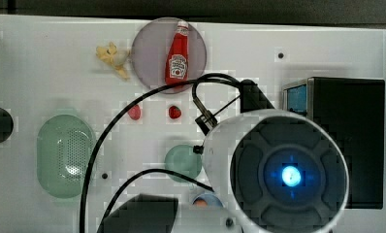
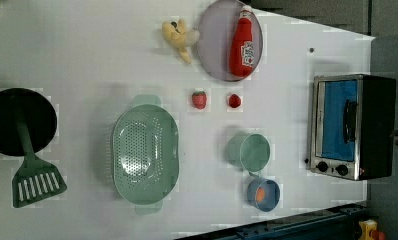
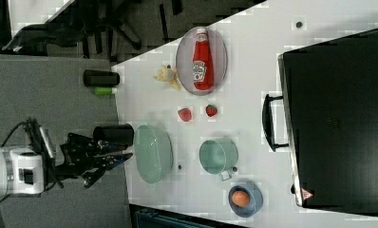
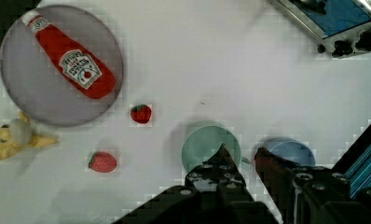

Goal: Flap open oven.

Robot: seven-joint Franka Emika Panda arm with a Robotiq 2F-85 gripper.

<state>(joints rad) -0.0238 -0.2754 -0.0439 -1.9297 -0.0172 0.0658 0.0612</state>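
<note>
At the desk's edge, on the left view's right, the oven (image 2: 352, 127) stands with its blue-tinted flap door shut and the dark bar handle (image 2: 350, 121) untouched. Nearest it sit a green cup (image 2: 248, 151) and a small blue bowl (image 2: 263, 194) holding an egg; two strawberries and a ketchup bottle (image 2: 243, 42) on a plate lie farther off. Well apart from the oven, the end effector (image 4: 239, 156) hangs empty, fingers closing, above the cup and bowl. I'd judge the risk lies in the approach: descending too early could clip the cup, and a shallow hook on the handle may slip.
</note>
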